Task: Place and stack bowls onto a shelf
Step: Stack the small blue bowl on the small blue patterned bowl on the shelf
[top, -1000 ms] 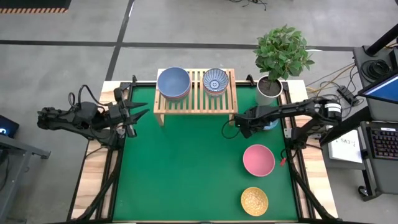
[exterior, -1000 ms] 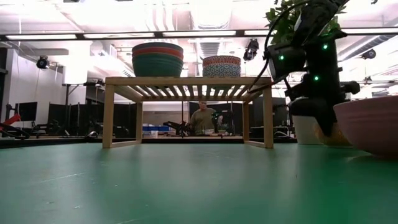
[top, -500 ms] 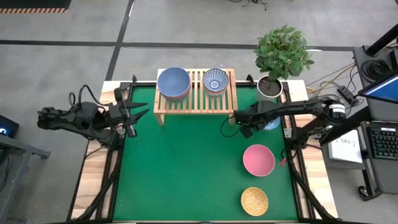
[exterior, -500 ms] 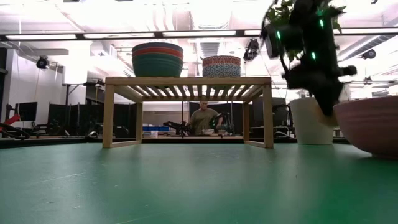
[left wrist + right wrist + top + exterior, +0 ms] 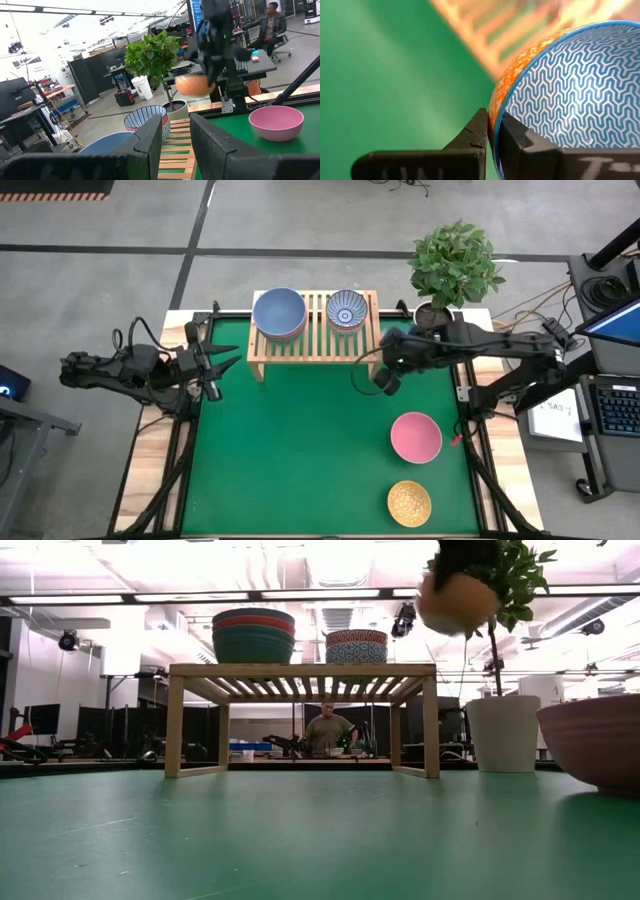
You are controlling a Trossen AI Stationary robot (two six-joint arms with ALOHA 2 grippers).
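The light-wood shelf (image 5: 315,340) stands at the table's far edge. On its slats sit a stack topped by a blue-grey bowl (image 5: 279,313) and a dark grey-blue patterned bowl (image 5: 346,310). My right gripper (image 5: 386,382) hovers just off the shelf's right end, shut on the orange patterned bowl (image 5: 458,600), which also shows in the left wrist view (image 5: 195,85). The pink bowl (image 5: 415,437) and the yellow patterned bowl (image 5: 409,502) rest on the green mat. My left gripper (image 5: 228,358) waits open at the table's left edge. My right gripper (image 5: 492,131) pinches the orange bowl's rim (image 5: 495,107). One finger (image 5: 520,145) lies inside against the blue zigzag lining and the other finger (image 5: 472,137) on the orange outer wall. The bowl is lifted clear of the table, tilted, above shelf-top height.
A white plant pot (image 5: 435,318) with a leafy plant stands at the far right corner, just behind my right arm. Green mat (image 5: 290,450) lies bare in the middle and on the left. A person (image 5: 327,730) sits in the room beyond the shelf.
My right gripper has risen from the table beside the plant pot, carrying the orange bowl with it, and has moved left toward the shelf's right end. The bowl now hangs in the air, clear of the mat.
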